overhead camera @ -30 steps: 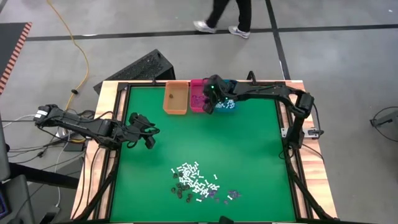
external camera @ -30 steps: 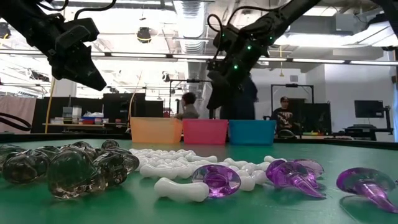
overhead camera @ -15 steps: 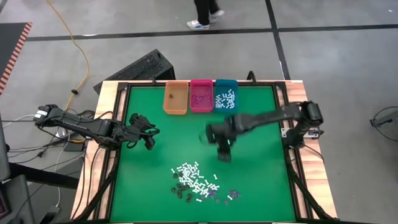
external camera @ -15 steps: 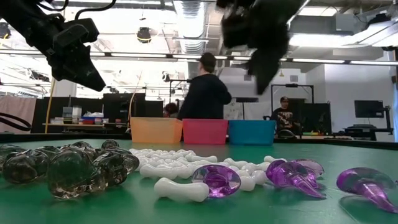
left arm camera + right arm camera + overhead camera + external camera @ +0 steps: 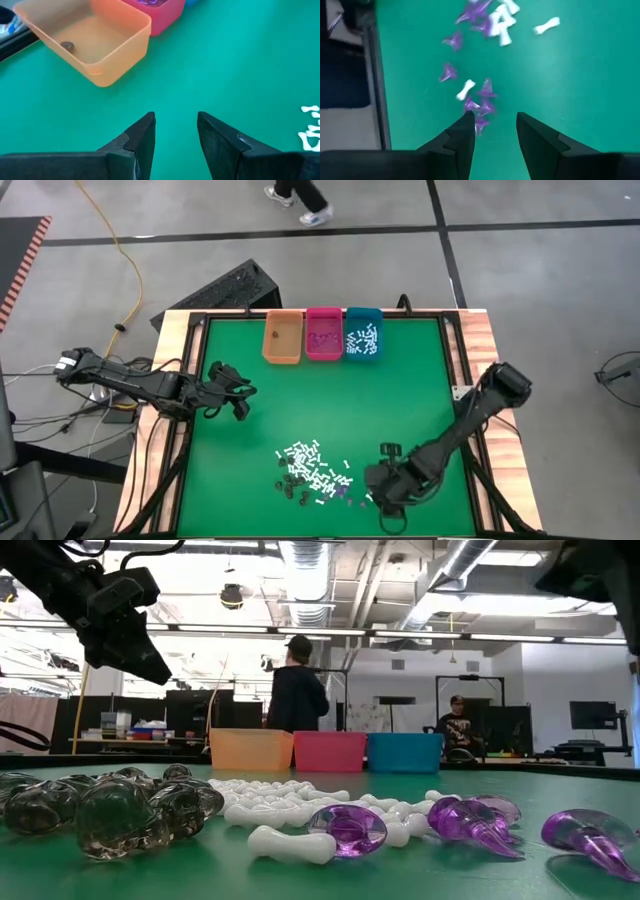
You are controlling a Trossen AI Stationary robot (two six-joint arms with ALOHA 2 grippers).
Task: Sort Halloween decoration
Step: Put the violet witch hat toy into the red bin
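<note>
— Much sorted yet?
— Some: white sticks in far teal plastic bin (image 5: pixel 362 343), purple bits in pink bin (image 5: pixel 322 338).
— Left?
— Big near pile of tiny plastic pieces (image 5: pixel 315 472).
— Grippers?
— Right gripper (image 5: pixel 385 489) open, empty, beside pile. Left gripper (image 5: pixel 237 391) open, waiting left.

- You have three open rectangular plastic bins in a touching row at the far edge of the green table mat (image 5: pixel 400 400): a translucent orange bin (image 5: pixel 282 340), a pink bin (image 5: pixel 323 333) and a teal bin (image 5: pixel 362 333).
- You can see a person in dark clothes (image 5: pixel 297 690) standing behind the bins.
- A yellow cable (image 5: pixel 112 240) runs across the grey floor.
</note>
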